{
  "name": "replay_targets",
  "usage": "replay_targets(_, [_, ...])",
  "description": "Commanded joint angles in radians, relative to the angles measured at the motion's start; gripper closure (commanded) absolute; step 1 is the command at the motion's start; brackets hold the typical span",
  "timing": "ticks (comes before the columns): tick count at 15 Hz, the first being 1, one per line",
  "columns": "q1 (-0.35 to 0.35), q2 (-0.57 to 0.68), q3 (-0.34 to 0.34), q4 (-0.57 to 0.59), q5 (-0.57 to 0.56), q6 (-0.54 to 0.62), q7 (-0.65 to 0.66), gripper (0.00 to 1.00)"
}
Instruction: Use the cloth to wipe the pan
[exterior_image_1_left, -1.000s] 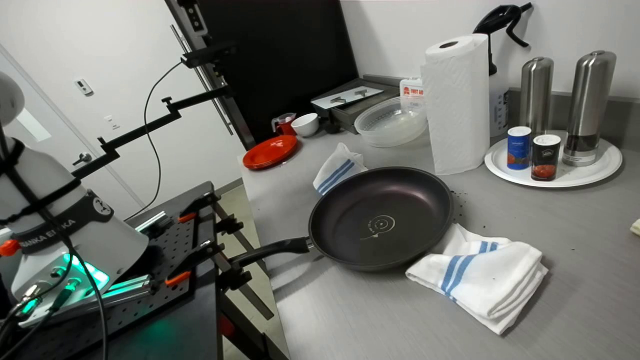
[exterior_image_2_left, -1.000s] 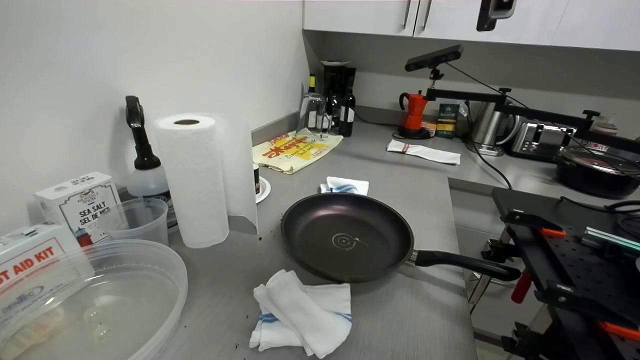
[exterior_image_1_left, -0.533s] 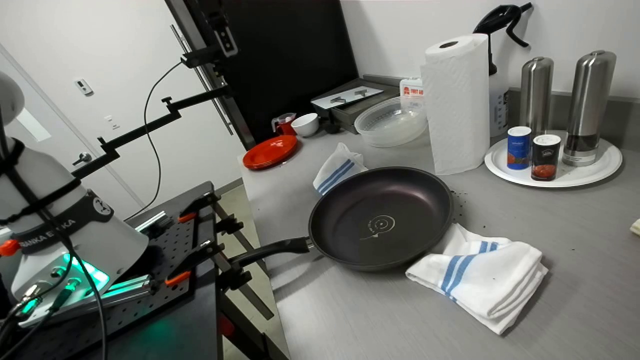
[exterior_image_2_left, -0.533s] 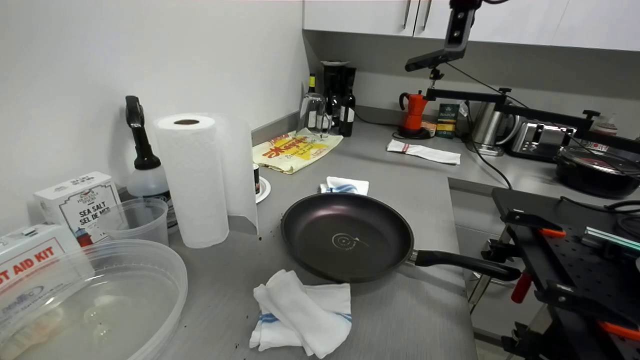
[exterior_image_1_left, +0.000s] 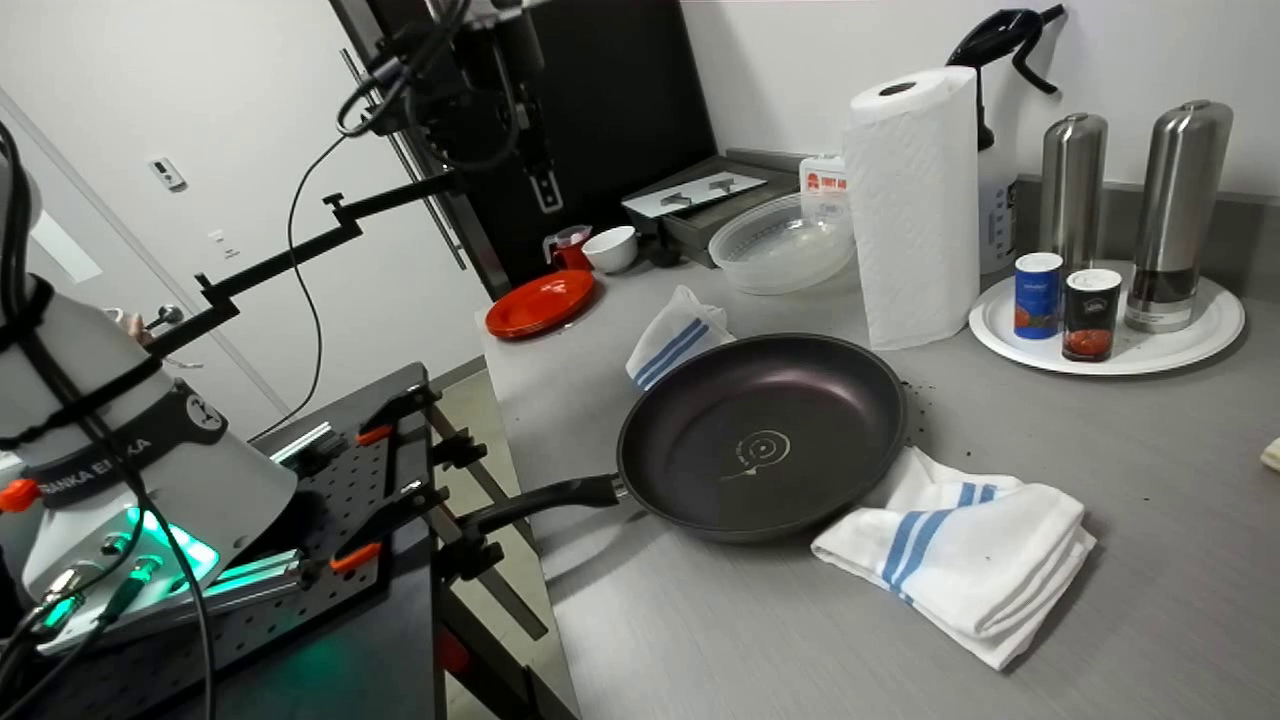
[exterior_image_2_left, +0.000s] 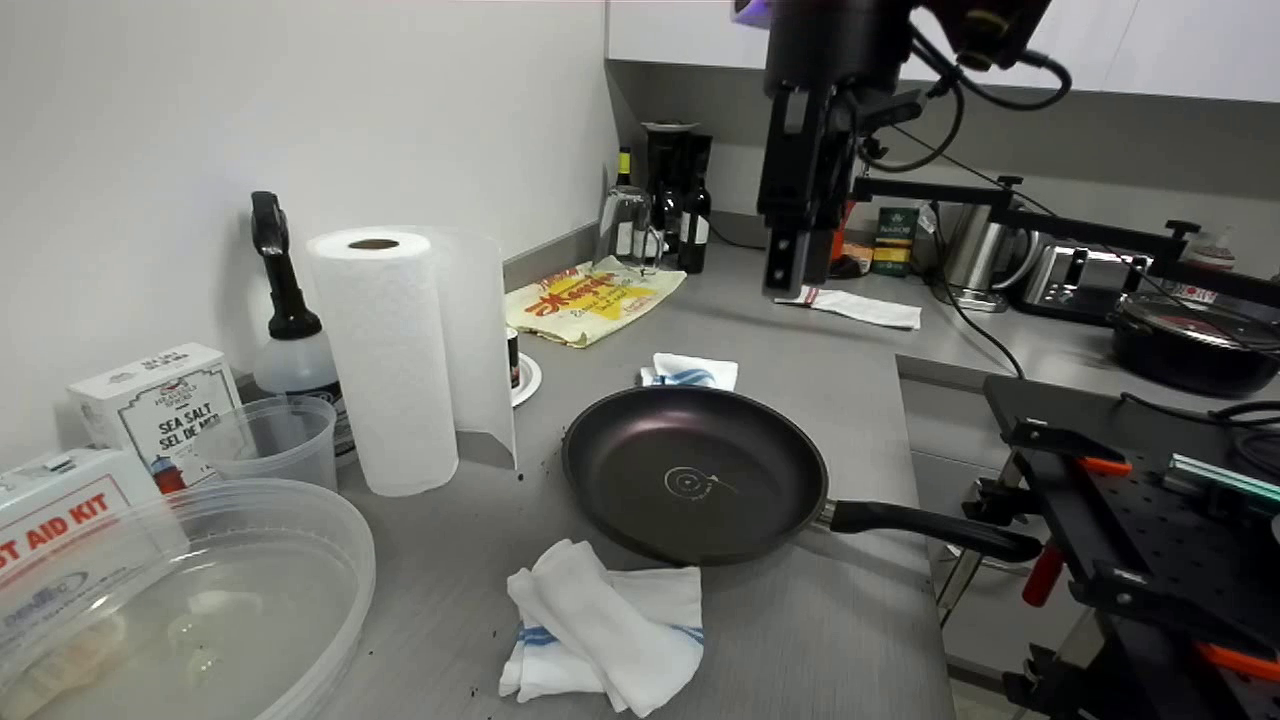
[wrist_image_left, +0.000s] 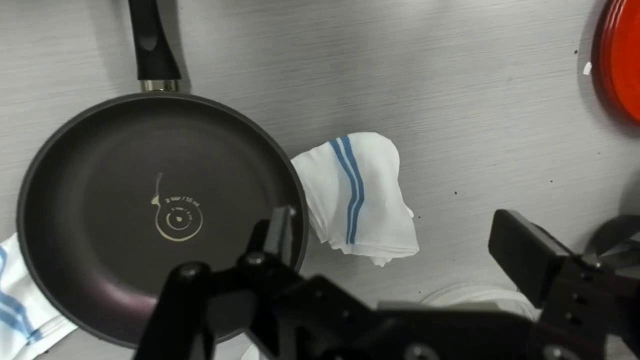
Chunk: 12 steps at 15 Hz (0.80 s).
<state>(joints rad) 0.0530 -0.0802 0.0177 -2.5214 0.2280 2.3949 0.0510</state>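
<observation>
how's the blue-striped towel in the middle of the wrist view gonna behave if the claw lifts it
The blue-striped towel will probably hang limp, since it lies in soft, rumpled folds. Its layers look loosely stacked, so a shallow pinch might let some unfold. It could also snag slightly on the frying pan, whose rim overlaps it in that view.

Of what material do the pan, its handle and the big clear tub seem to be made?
Pan: likely metal under a dark nonstick coating, by its satin sheen. Handle: probably plastic, dull black beside its shiny metal collar. Tub: glossy, apparently plastic, thin, slightly cloudy.
</observation>
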Motion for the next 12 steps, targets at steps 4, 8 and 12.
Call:
replay_targets(4, [0.034, 0.299, 0.072, 0.128, 0.061, 0.150, -0.121, 0.00])
replay_targets(8, [0.027, 0.458, 0.111, 0.235, 0.036, 0.219, -0.136, 0.00])
replay_targets(12, [0.020, 0.618, 0.113, 0.361, -0.006, 0.271, -0.134, 0.00])
